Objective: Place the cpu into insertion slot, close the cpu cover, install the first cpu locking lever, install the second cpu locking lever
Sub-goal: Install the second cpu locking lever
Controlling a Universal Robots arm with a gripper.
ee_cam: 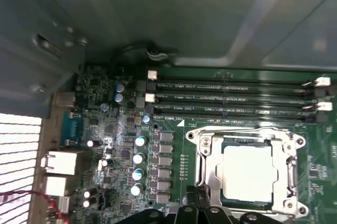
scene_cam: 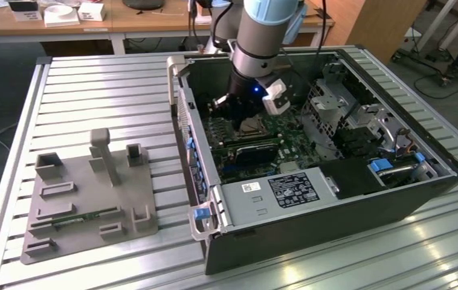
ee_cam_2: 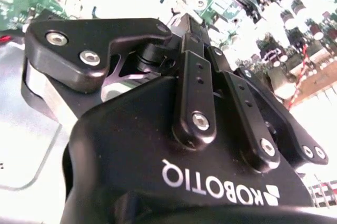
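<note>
Inside open computer case (scene_cam: 390,151) | cpu (ee_cam: 247,174) seated in insertion slot (ee_cam: 210,179), cpu cover (ee_cam: 287,145) down | gripper (ee_cam: 197,211) at socket's 6 o'clock edge, closed on nothing | levers seemingly unfinished

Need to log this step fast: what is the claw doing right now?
Claw: closed on nothing; it hangs over the cpu seated in the insertion slot.

So the small flat square cpu with its pale silvery-tan metal top (ee_cam: 247,173) sits flat inside the square dark insertion slot with a silvery rim (ee_cam: 291,150), and the thin silvery metal cpu cover frame (ee_cam: 208,174) lies closed around it, green board all round.
</note>
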